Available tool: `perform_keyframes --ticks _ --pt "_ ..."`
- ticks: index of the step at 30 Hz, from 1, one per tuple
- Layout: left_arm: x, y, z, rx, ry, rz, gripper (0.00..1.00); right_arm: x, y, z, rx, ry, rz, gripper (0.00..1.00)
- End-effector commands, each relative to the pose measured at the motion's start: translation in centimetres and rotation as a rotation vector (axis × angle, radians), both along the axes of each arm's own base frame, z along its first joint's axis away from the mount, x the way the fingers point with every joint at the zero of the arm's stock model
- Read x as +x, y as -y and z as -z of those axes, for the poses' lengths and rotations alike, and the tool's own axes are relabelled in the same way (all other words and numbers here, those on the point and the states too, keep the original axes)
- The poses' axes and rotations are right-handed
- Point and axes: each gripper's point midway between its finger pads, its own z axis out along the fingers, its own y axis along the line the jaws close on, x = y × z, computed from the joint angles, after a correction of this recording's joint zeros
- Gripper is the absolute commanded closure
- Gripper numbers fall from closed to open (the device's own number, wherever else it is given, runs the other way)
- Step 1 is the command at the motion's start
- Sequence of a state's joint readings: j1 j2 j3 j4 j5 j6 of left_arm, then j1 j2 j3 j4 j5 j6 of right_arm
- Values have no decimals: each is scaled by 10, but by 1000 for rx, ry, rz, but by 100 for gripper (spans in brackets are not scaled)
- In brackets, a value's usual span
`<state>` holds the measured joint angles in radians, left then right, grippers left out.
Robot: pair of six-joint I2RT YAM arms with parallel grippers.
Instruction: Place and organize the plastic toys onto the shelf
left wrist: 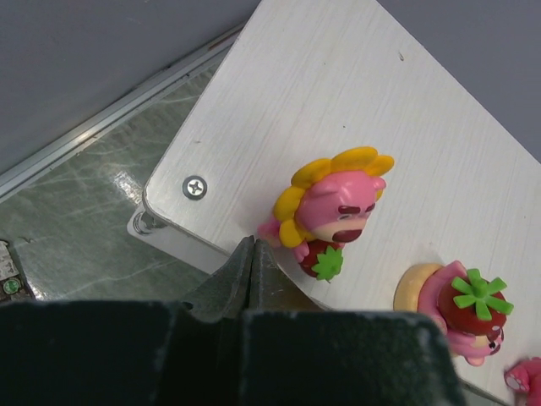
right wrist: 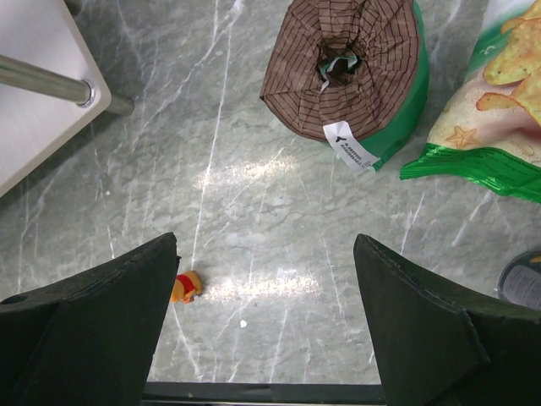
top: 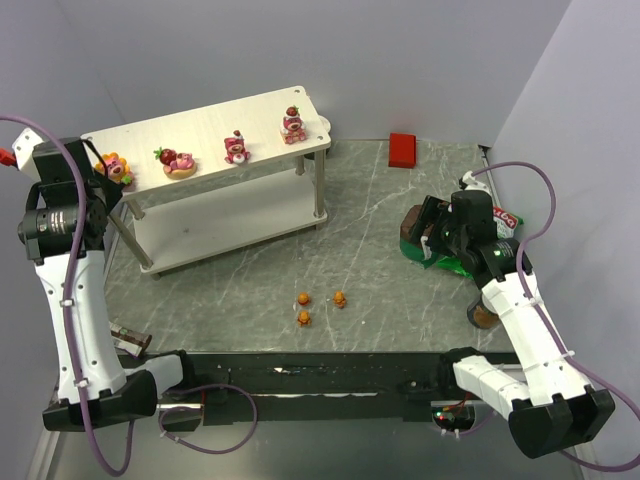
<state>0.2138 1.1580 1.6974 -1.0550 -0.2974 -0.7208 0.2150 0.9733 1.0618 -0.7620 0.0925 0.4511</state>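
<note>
The shelf [top: 262, 118] stands at the back left. On its top board are a flower-faced toy [top: 115, 166] and three pink strawberry bears [top: 178, 162] [top: 237, 147] [top: 293, 125]. Three tiny orange bears [top: 304, 298] [top: 340, 298] [top: 304, 318] lie on the table in front. My left gripper [left wrist: 254, 245] is shut and empty, with its tips at the board's edge [left wrist: 182, 216] just left of the flower-faced toy [left wrist: 334, 207]. Over the table at the right, my right gripper [right wrist: 266, 245] hangs open and empty. One orange bear [right wrist: 186, 288] lies beside its left finger [right wrist: 127, 296].
A brown-and-green cylinder [right wrist: 347, 76] and a chips bag [right wrist: 482, 101] lie under and beyond the right gripper. A red block [top: 402, 150] sits at the back. A dark round container [top: 483, 315] stands by the right arm. The shelf's corner and leg [right wrist: 42, 80] lie left of the right gripper.
</note>
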Motion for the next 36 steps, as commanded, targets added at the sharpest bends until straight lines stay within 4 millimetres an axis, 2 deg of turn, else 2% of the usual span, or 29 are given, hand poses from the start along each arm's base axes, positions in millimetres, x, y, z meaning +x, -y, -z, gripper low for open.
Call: perform_keyframes --ticks 1,3,8,20,29,36 --pt "-2 9 -8 -27 46 36 99 9 3 -17 -4 56 13 9" --pt "-1 11 -12 -29 57 43 99 8 4 -17 -6 58 13 9" --pt "7 13 -6 -45 47 64 99 8 4 -17 -6 58 16 9" --pt "12 2 5 -24 17 18 99 9 5 -17 -11 57 19 9" --pt "12 -13 0 21 15 -42 99 9 5 -17 -11 59 19 9" --pt "18 -16 5 18 17 -44 99 8 5 -18 -8 63 18 9"
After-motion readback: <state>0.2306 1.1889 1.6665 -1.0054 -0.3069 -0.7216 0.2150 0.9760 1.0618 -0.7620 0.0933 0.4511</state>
